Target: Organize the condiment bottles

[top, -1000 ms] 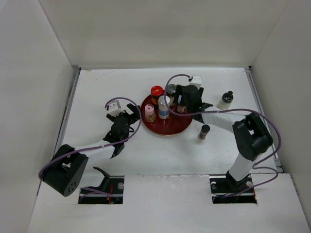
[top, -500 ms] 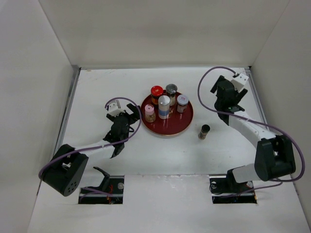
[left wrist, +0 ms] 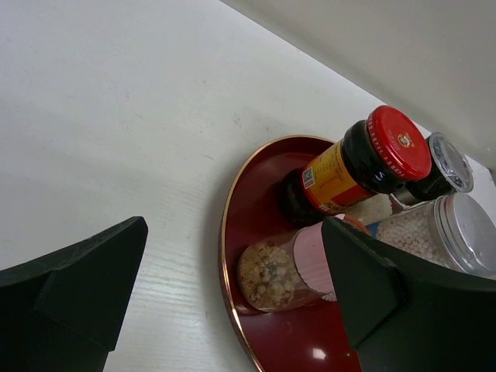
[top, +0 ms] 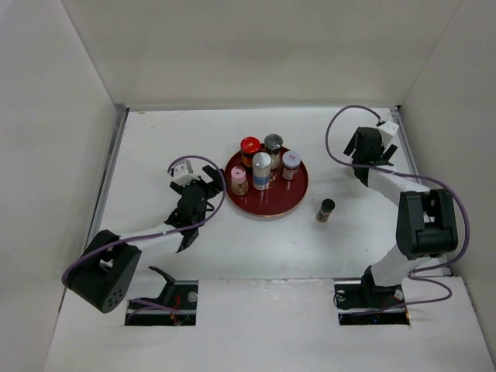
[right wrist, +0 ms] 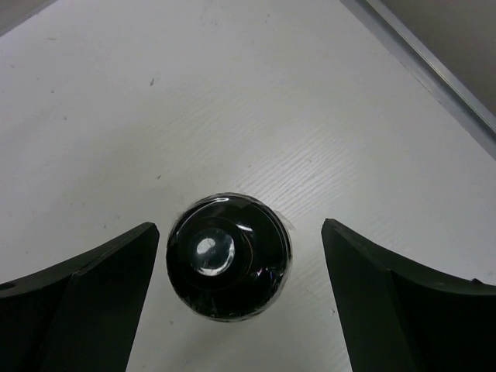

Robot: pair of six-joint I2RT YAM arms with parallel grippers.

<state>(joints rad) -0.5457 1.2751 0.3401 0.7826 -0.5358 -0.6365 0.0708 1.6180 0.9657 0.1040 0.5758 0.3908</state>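
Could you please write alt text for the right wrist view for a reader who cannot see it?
A black-capped bottle, seen from straight above, stands on the white table between the right gripper's two open dark fingers.

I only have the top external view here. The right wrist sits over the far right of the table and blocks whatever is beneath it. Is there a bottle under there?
Observer: Yes. The right wrist view looks straight down on a black-capped bottle standing on the table.
Operator: Has the right gripper closed on it?
Observer: No. Its jaws are open, with one finger on either side of the cap.
Operator: And what is in the pink-capped jar?
Observer: The left wrist view shows coarse tan granules inside it.
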